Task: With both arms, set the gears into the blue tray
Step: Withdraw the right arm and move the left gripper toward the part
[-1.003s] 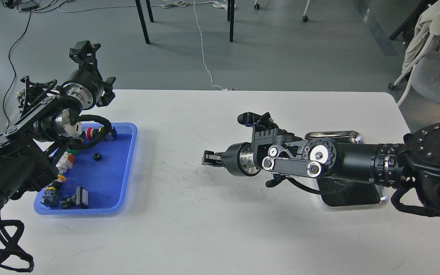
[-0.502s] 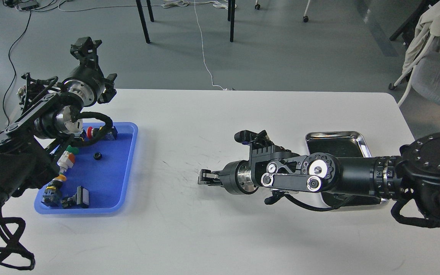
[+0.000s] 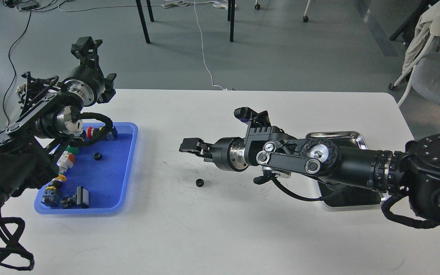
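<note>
One small black gear (image 3: 199, 183) lies on the white table, just below and to the right of my right gripper (image 3: 189, 145). That gripper hovers above the table with its fingers apart and nothing between them. A second gear (image 3: 97, 156) rests inside the blue tray (image 3: 128, 168) at the left. My left gripper (image 3: 86, 43) is raised high beyond the tray's far end, pointing up and away. It is dark, and its fingers cannot be told apart.
The blue tray also holds coloured push-button switches (image 3: 64, 162) and a black connector block (image 3: 80, 198). A shiny steel tray (image 3: 351, 135) sits at the right, partly under my right arm. Chair legs and cables are on the floor beyond the table's far edge.
My right gripper rose and moved left towards the blue tray, and a gear now lies uncovered on the table where the gripper was. The left arm barely moved.
</note>
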Controlling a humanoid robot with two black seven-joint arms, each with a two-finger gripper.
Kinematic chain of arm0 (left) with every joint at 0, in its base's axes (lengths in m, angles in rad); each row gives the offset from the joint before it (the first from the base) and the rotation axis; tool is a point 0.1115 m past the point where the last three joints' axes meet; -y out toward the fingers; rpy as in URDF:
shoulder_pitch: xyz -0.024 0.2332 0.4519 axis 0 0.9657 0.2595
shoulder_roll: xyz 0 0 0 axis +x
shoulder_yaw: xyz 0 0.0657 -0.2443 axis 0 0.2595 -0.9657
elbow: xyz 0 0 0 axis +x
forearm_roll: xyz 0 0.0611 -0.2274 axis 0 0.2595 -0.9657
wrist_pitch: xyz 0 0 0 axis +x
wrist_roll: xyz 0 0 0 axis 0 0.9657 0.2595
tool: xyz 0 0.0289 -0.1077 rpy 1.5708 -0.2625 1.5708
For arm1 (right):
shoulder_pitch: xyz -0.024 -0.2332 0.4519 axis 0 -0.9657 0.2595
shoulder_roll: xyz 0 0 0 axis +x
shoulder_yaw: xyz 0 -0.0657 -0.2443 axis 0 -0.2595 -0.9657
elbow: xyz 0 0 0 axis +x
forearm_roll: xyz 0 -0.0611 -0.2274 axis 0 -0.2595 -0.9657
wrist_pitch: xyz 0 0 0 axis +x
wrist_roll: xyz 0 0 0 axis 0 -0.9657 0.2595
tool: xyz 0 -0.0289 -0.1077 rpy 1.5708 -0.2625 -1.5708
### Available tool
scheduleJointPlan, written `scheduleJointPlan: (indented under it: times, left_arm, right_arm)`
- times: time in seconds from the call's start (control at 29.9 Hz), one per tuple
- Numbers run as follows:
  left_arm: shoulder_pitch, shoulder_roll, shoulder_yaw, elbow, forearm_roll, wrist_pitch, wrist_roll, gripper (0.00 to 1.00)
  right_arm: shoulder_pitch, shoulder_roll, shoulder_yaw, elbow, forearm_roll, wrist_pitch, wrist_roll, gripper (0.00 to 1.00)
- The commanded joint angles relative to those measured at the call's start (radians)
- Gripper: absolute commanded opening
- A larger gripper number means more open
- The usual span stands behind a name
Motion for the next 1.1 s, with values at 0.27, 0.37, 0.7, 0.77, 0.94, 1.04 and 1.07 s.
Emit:
scheduleJointPlan:
  times: [0.27, 0.37, 0.7, 0.77, 0.94, 1.04, 1.07]
  left_arm:
    - [0.016, 0.258, 0.169, -0.313, 0.105, -0.003, 0.066, 0.98]
    - [0.019, 0.371, 0.248, -0.471, 0.151, -0.011, 0.066, 0.99]
    - [0.020, 0.602, 0.374, -0.872, 0.468, -0.046, 0.084, 0.99]
    - [0.020, 0.590, 0.380, -0.915, 0.568, -0.054, 0.107, 0.99]
    - [0.032, 0.489, 0.501, -0.935, 0.894, -0.049, 0.127, 0.99]
    - [0.042, 0.423, 0.592, -0.907, 1.123, -0.041, 0.127, 0.99]
    - [0.043, 0.401, 0.610, -0.881, 1.195, -0.034, 0.127, 0.98]
  right_arm:
    - [-0.296, -0.150, 0.820, 0.037, 0.028, 0.008, 0.009, 0.94]
    - [-0.463, -0.198, 1.116, 0.090, 0.099, 0.066, 0.000, 0.95]
    - [-0.827, -0.360, 1.424, 0.072, 0.635, 0.282, 0.012, 0.96]
    - [-0.871, -0.367, 1.439, 0.070, 0.676, 0.320, 0.012, 0.96]
    - [-0.921, -0.364, 1.452, 0.074, 0.695, 0.376, 0.012, 0.96]
    - [-0.922, -0.354, 1.449, 0.077, 0.695, 0.373, 0.014, 0.96]
    - [-0.922, -0.353, 1.448, 0.078, 0.695, 0.373, 0.014, 0.96]
